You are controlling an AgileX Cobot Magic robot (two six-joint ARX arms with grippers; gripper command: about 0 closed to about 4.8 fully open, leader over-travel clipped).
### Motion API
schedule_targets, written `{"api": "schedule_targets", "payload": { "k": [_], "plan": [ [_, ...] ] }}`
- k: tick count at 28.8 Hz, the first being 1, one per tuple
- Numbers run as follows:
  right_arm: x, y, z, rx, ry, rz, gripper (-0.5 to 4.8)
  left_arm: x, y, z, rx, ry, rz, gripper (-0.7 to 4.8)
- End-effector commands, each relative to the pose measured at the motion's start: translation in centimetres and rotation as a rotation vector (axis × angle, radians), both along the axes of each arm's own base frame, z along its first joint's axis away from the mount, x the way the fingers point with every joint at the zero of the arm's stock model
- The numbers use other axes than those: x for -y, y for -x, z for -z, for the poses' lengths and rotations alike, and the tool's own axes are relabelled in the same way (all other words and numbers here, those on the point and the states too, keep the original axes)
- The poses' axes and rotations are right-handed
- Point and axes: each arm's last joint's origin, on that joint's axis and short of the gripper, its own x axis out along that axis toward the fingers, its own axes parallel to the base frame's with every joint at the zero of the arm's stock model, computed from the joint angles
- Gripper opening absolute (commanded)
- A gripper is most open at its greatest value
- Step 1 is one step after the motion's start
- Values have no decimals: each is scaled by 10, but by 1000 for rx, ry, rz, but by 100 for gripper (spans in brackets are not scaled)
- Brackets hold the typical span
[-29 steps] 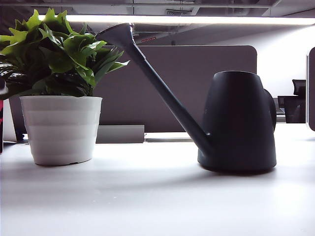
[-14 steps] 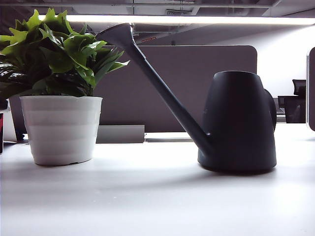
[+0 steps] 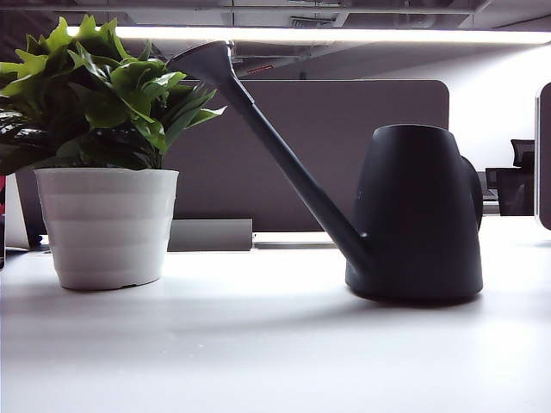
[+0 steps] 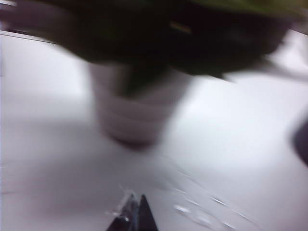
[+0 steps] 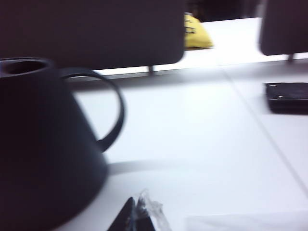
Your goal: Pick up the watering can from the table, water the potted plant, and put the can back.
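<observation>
Watering can (image 3: 419, 215) stands upright on the table (image 3: 258, 344), ungripped; we judge either nothing begun or all steps finished. Our left gripper (image 4: 136, 217) and right gripper (image 5: 136, 219) hover low over the tabletop, jaws together, empty. The spout's long axis rises diagonally toward the potted plant (image 3: 102, 155), handle facing away. Behind stands a dark partition (image 3: 344, 146).

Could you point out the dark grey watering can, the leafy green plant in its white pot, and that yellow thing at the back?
Matte dark grey watering can (image 3: 419, 215), exterior view, body.
Bushy green potted plant (image 3: 106, 225), exterior view, white ribbed pot.
Yellow object (image 5: 196, 34), right wrist view, its middle.
</observation>
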Motion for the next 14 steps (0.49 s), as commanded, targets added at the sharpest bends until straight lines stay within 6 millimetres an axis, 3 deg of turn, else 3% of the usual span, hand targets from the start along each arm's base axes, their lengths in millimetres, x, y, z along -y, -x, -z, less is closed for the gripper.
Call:
{"api": "schedule_targets", "payload": {
  "k": [1, 14],
  "plan": [
    [4, 0, 0, 13, -4, 44, 8, -11, -1, 2, -11, -11, -149, -4],
    [4, 0, 0, 13, -4, 38, 8, -15, -2, 3, -13, -13, -207, -4]
  ]
}}
